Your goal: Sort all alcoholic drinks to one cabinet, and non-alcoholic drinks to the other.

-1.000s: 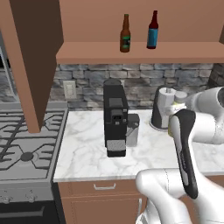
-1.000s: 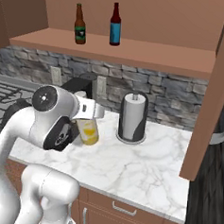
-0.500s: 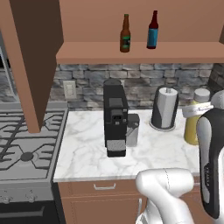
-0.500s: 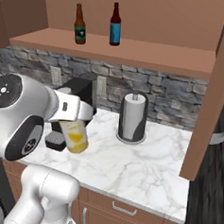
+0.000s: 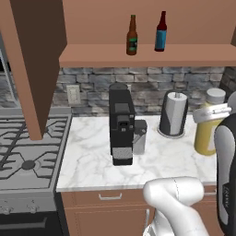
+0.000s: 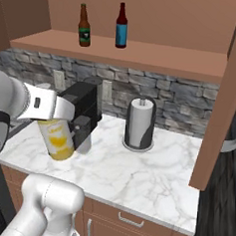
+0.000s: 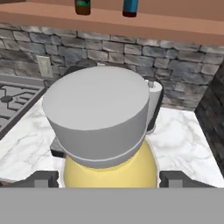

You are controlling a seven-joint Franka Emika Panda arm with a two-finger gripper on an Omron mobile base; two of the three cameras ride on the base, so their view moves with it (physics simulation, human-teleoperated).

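Observation:
My gripper [image 7: 109, 179] is shut on the yellow bottle [image 6: 57, 140], one of the non-alcoholic drinks, and holds it tilted high above the marble counter [image 6: 136, 171]. In the hand view its whitish cap [image 7: 96, 109] looms close, with a dark finger [image 7: 41, 179] on each side of the yellow body. From the left base the same yellow bottle [image 5: 206, 131] hangs in the gripper [image 5: 212, 113] at the right edge. The alcoholic drinks, a brown bottle [image 5: 132, 41] and a blue bottle [image 5: 161, 37], stand on the open cabinet's shelf [image 5: 147, 54].
A black coffee machine [image 5: 121, 124] stands mid-counter, with a paper towel roll [image 5: 173, 114] to its right. A gas stove [image 5: 23, 152] lies at the left. Open cabinet doors hang at the left [image 5: 34, 69] and at the right [image 6: 219, 97]. Behind runs a stone wall.
The arm has drawn the yellow bottle back from beside the paper towel roll toward the base. The bottle has tipped over somewhat. The shelf bottles have stayed put.

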